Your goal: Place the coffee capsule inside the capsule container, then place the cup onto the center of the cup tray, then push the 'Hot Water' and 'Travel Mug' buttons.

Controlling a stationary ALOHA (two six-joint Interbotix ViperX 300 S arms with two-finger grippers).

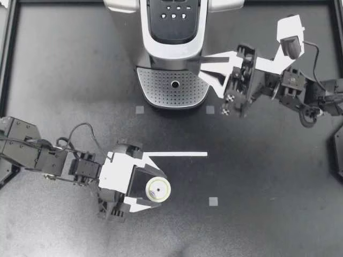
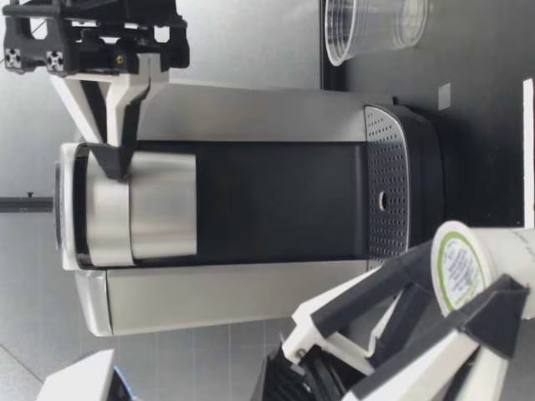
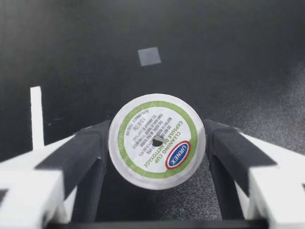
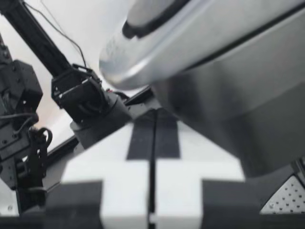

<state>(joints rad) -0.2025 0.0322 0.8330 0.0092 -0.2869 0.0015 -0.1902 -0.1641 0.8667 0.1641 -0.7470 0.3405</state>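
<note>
Coffee capsule point(image 1: 159, 189) is noted clamped between both fingers of the left gripper point(image 1: 154, 188), foil lid upward, over the table point(image 1: 268, 214) and well apart from the coffee machine point(image 1: 171, 32). It is likely held upright so it can be lowered straight into the container. The right gripper point(image 1: 199, 65) is seen with fingers pressed together, nothing between them, tips set at the machine's silver handle point(image 2: 142, 217); it is judged poised to raise it. The lid is not yet opened. A clear cup point(image 2: 376, 25) is seen to the right of the machine, untouched.
</note>
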